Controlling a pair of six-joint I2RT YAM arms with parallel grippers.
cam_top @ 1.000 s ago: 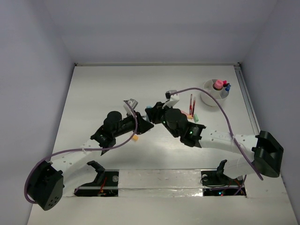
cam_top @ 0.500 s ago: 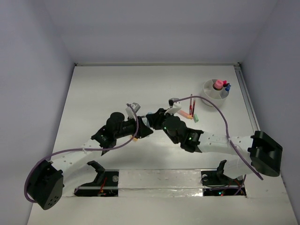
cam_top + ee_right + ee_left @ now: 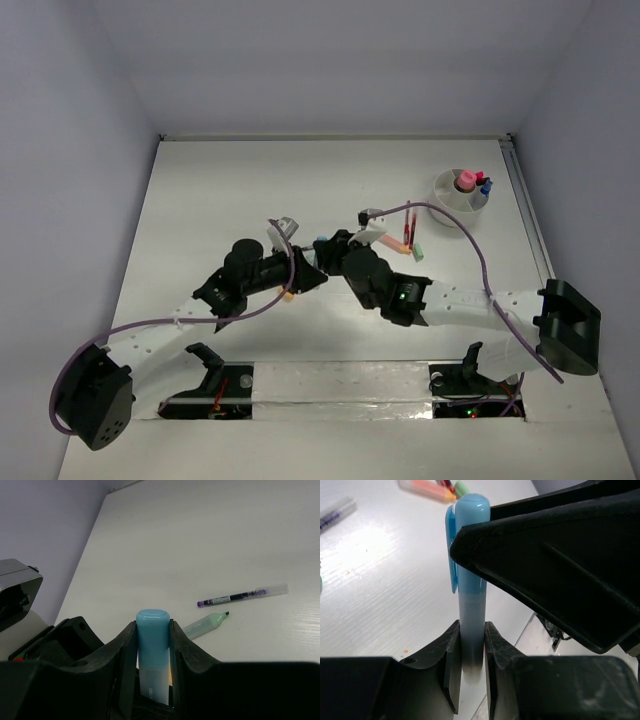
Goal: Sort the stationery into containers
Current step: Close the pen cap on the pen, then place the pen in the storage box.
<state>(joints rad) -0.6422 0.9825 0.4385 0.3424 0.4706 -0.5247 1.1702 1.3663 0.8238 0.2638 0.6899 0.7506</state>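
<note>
Where my two arms meet over the middle of the counter [image 3: 200,200], both hands are clenched on one blue highlighter [image 3: 470,580]. My left hand [image 3: 470,632] grasps its pale lower barrel, fingers pressed tight to either side. My right hand [image 3: 152,627] clamps the capped end of the same highlighter, so it is held clear of the counter between the two.

Seen from above, a small orange marker [image 3: 288,295] lies on the counter just beside my left hand. Past my right hand, a pale-green marker [image 3: 205,625] and a thin purple pen [image 3: 242,596] lie near each other but apart.

Farther out to the right, two red pens [image 3: 408,218] rest beside an orange-pink marker [image 3: 425,488] and a short green marker [image 3: 417,252]. Toward the far right corner stands the white cup [image 3: 445,208], with a pink item [image 3: 465,181] and a blue item [image 3: 486,186] upright inside.
</note>
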